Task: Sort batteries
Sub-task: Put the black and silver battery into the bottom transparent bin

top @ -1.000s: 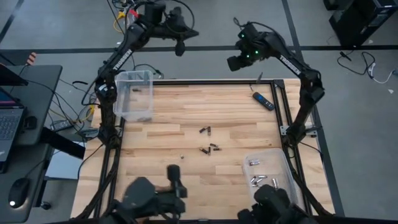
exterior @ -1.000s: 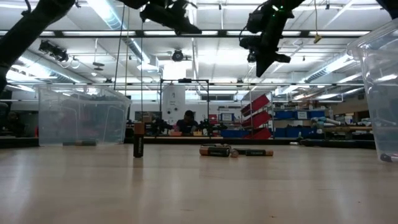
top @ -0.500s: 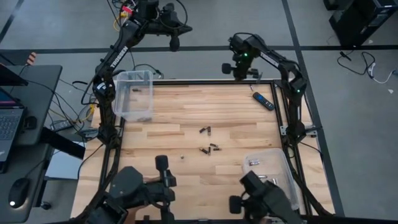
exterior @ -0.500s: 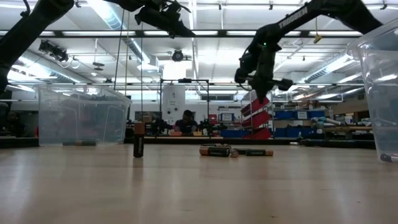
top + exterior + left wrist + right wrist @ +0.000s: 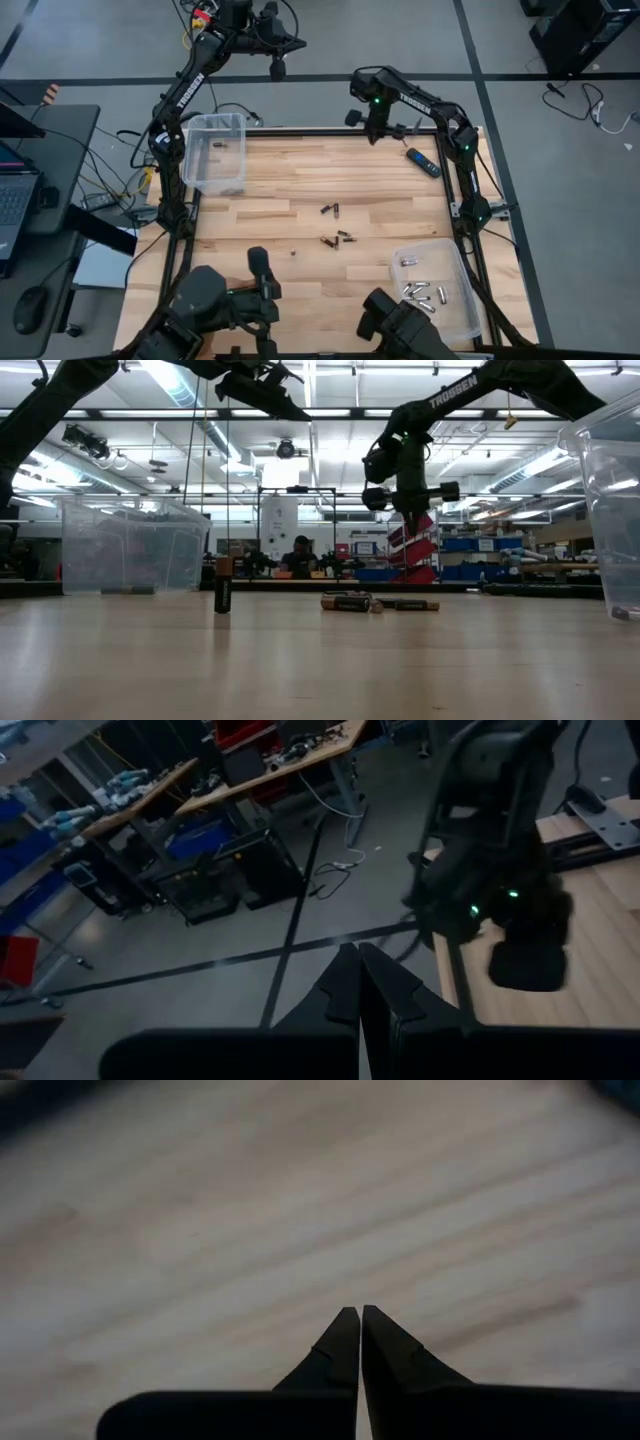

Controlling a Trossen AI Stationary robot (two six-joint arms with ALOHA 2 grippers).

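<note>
Right pincer (image 5: 376, 132) closed and empty, hovering above table's (image 5: 270, 185) far edge. Left pincer (image 5: 279, 68) closed too, parked off the table past far-left corner. Loose batteries (image 5: 336, 225) lay mid-table, rest in bins at far-left and near-right corners. Risk: closed fingers coming down on a cell would roll it off or scatter the cluster.
</note>
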